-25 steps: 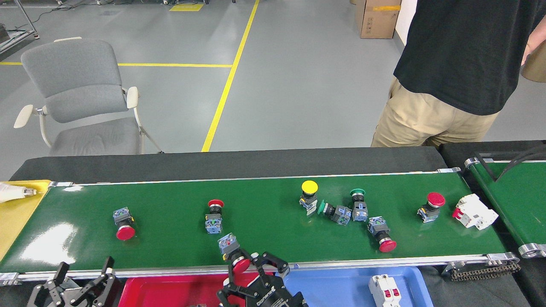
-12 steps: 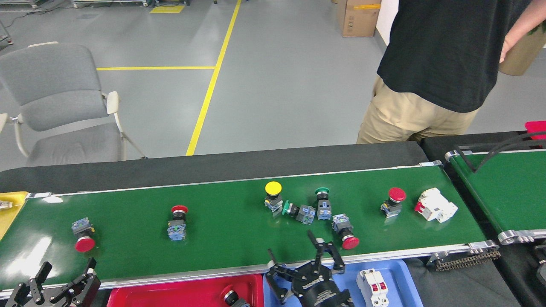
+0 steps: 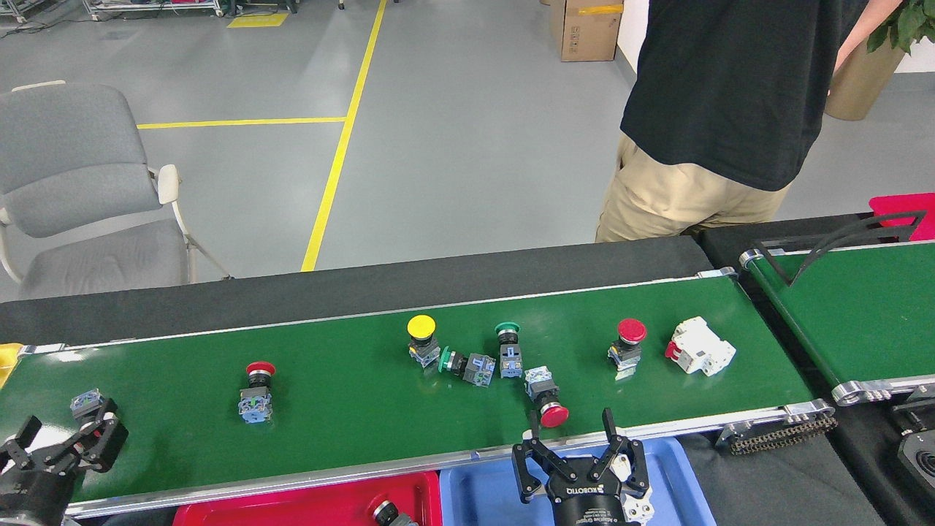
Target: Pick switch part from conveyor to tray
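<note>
Right claw [image 3: 577,456] open, empty over blue tray [image 3: 687,482]; one switch in red tray [image 3: 292,508], approx. seven left on conveyor [image 3: 350,409].

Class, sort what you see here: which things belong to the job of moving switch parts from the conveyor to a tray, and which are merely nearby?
Belongs to the job:
conveyor
push-button switches, e.g. yellow one
white breaker
red tray
blue tray
right gripper
left gripper

Just nearby:
grey chair
cardboard box
person
second belt
</note>
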Tool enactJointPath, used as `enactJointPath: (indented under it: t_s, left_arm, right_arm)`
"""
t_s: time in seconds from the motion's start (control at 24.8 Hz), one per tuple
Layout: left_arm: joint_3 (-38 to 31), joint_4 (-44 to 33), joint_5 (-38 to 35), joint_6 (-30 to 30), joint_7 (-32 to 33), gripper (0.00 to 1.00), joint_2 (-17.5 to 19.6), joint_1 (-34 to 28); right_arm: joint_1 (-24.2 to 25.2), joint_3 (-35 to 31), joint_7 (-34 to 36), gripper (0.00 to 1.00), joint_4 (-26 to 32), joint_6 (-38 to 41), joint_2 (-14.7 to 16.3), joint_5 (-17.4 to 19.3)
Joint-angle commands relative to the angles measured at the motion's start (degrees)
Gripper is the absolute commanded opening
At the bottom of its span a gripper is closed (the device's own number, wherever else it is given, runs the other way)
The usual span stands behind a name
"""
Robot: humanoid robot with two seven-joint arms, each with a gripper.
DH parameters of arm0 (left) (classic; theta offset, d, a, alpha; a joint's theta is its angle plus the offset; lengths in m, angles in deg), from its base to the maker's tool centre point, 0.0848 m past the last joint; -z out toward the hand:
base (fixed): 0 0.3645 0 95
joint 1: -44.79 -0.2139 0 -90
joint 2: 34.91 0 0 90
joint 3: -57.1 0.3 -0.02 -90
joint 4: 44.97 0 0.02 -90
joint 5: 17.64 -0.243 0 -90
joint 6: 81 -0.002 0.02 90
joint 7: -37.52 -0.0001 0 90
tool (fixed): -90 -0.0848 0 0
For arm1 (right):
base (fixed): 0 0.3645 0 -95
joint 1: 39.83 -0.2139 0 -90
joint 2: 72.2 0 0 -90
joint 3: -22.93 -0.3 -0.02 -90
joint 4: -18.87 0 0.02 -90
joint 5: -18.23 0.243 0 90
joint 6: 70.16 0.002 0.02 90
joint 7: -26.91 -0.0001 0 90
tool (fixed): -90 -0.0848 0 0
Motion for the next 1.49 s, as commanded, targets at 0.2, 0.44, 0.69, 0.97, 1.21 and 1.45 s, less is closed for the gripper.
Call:
enactJointPath:
  t_s: [0.2, 0.44, 0.69, 0.97, 1.21, 1.45]
  left_arm:
    - [5.6, 8.1, -0.1, -8.0, -0.9, 0.65, 2.3, 6.1]
    - [5.7, 7.5, 0.5, -5.7, -2.8, 0.15, 1.2, 6.0]
    - [5.1, -3.2, 1.1, 4.6, -3.7, 0.10, -1.3, 1.2]
    - [3.1, -31.1, 5.9, 31.6, -2.9, 0.17, -3.8, -23.2]
    - [4.0, -39.9, 5.3, 31.6, -2.4, 0.61, -9.2, -32.2]
    - [2.2, -41.0, 4.7, 31.6, -2.8, 1.00, -12.8, -32.0]
  right_arm:
    - [-6.6, 2.9, -4.1, 0.82, -7.0, -0.5, -1.4, 0.8]
    - [-6.8, 3.2, -5.8, 0.38, -7.4, 0.0, -1.4, 0.8]
    - [-6.8, 3.2, -5.9, 0.08, -7.2, 0.9, -0.6, 0.7]
    - [-5.3, 4.1, -4.1, 0.09, -0.7, 24.1, 1.4, 0.6]
    - [-4.8, 3.9, -2.3, 0.55, 1.4, 61.2, 4.9, 0.8]
    - [-4.6, 2.4, -2.7, 0.99, 1.2, 63.2, 4.6, 6.2]
